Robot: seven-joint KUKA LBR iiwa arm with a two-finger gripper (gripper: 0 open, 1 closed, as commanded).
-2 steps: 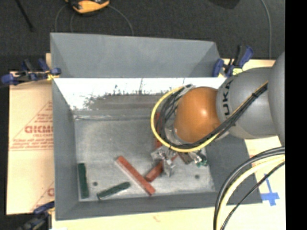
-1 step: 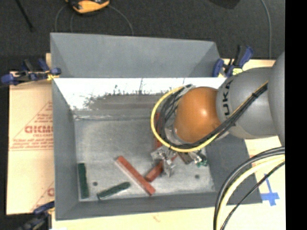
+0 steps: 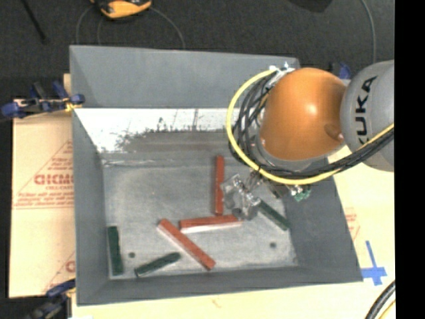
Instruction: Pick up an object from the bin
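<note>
My gripper [image 3: 243, 198] hangs low in the right half of the bin, mostly hidden under the orange cover. Its metal fingers stand right beside an upright-lying red-brown stick [image 3: 219, 185] and just above the right end of a pale red stick [image 3: 209, 224] that lies flat. A dark green stick [image 3: 274, 216] pokes out from under the gripper to the right. I see nothing between the fingers.
Another red-brown stick [image 3: 186, 244] lies slanted at the bin's front middle. A dark green stick [image 3: 157, 264] lies near the front wall and a third green one [image 3: 115, 250] lies along the left wall. The arm covers the bin's back right corner.
</note>
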